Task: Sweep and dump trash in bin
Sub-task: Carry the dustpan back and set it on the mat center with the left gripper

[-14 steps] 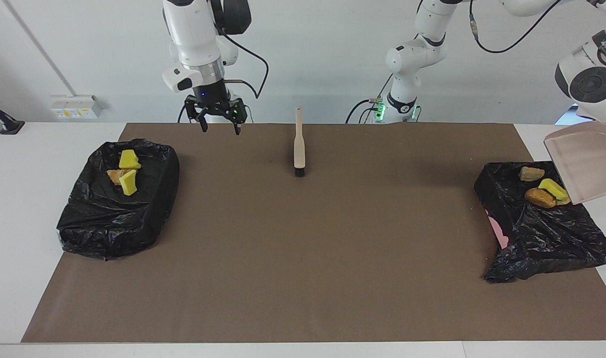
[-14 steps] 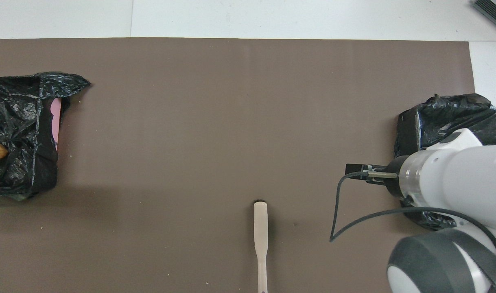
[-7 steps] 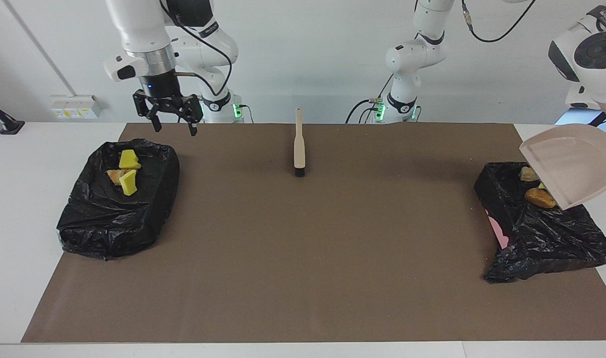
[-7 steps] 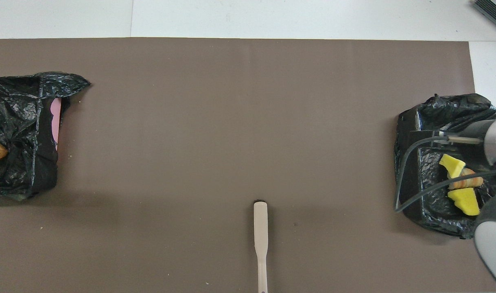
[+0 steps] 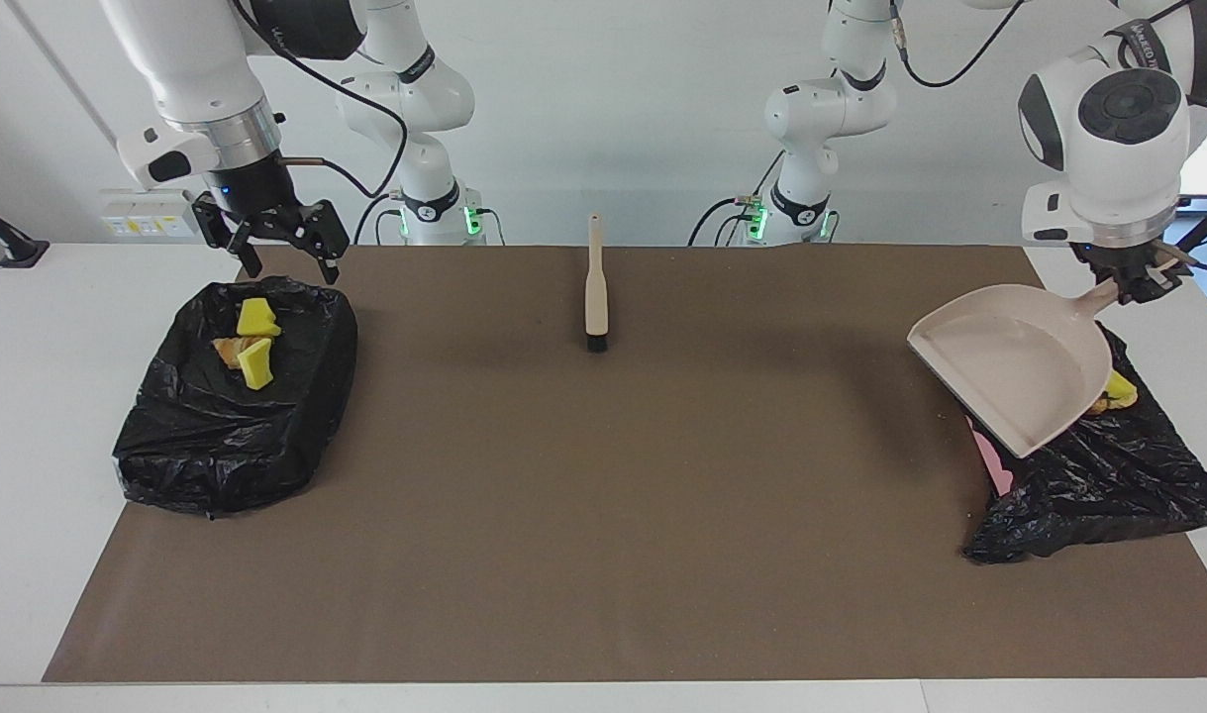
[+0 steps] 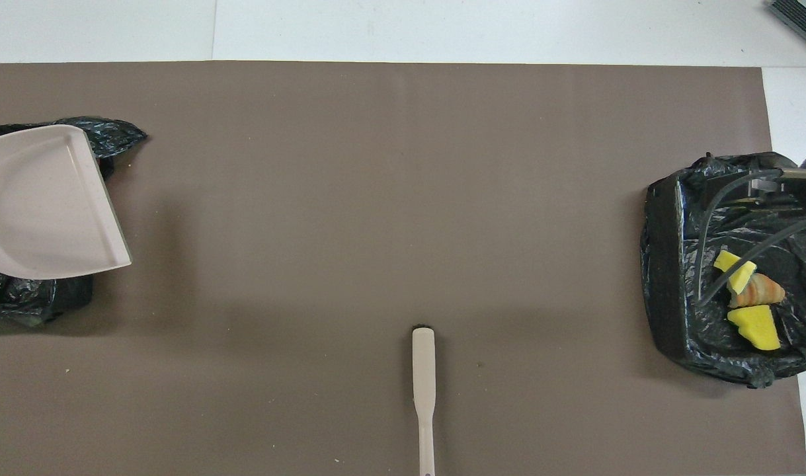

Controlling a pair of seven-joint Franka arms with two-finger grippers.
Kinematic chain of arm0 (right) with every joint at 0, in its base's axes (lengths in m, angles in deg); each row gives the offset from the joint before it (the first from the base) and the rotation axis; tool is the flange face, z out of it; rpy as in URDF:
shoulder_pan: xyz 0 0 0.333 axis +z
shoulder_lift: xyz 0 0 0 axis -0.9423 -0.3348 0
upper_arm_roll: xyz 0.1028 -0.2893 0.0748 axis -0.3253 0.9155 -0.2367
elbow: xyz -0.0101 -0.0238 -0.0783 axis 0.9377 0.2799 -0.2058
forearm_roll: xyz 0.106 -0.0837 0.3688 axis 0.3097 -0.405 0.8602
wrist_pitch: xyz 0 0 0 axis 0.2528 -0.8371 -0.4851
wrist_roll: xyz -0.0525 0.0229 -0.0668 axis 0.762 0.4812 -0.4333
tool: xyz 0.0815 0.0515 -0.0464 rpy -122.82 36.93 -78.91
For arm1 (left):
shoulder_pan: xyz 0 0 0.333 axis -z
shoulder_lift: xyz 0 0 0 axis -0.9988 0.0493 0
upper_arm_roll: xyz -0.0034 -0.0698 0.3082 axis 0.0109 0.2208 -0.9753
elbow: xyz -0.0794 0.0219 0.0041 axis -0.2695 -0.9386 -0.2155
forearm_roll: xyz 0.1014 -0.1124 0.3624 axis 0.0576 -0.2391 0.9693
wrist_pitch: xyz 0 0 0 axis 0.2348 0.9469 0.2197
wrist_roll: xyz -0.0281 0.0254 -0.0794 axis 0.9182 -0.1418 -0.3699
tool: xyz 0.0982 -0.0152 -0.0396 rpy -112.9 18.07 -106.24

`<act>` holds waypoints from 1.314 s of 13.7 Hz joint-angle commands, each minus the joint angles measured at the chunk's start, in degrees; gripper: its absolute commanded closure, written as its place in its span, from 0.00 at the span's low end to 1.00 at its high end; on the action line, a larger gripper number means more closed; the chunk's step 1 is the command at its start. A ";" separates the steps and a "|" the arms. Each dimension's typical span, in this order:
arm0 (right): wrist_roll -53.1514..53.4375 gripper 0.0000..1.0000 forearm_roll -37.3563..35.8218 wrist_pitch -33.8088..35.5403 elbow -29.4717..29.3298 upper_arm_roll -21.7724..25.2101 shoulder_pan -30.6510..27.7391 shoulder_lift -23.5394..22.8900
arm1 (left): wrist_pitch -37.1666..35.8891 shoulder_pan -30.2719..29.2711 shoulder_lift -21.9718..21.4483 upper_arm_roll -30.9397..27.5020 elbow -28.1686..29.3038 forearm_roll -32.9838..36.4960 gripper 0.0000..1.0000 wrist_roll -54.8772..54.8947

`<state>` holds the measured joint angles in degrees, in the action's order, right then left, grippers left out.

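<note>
My left gripper (image 5: pixel 1136 284) is shut on the handle of the beige dustpan (image 5: pixel 1019 371), which hangs empty and tilted over the black-lined bin (image 5: pixel 1098 485) at the left arm's end. The pan hides most of that bin; one yellow scrap of trash (image 5: pixel 1116 391) peeks out beside it. My right gripper (image 5: pixel 284 259) is open and holds nothing, over the other black-lined bin (image 5: pixel 227 426). In that bin lie two yellow sponge chunks (image 5: pixel 256 317) (image 5: pixel 256 363) and a tan lump (image 5: pixel 229 349). The beige brush (image 5: pixel 596 287) lies on the brown mat.
The brush (image 6: pixel 424 377) lies lengthwise near the robots' edge of the mat (image 6: pixel 376 198), midway between the bins, bristles pointing away from the robots. Small crumbs dot the mat. White tabletop (image 5: pixel 39 396) borders the mat at both ends.
The left arm has swung the dustpan down and in toward the table's middle, open face up, covering the bin's trash. The right gripper has moved from the mat to over its bin.
</note>
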<state>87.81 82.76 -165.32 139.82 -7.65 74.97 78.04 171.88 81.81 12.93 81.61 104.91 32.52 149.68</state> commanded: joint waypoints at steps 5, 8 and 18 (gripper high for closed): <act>-2.05 0.00 0.39 0.72 2.64 0.78 -0.48 2.31 | -5.27 10.09 -2.17 -0.97 3.40 -11.89 1.00 -24.32; -1.69 0.00 0.57 1.43 2.64 0.78 -0.40 2.40 | -3.96 16.42 -1.47 -0.97 5.96 -18.03 1.00 -41.90; -2.13 0.00 -0.66 3.36 0.79 0.17 -0.31 2.75 | 2.72 35.93 11.69 -1.06 -2.54 -33.61 1.00 -83.67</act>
<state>87.23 82.79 -162.71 140.68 -7.18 75.25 79.93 174.49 114.87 20.00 81.83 107.80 0.99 70.89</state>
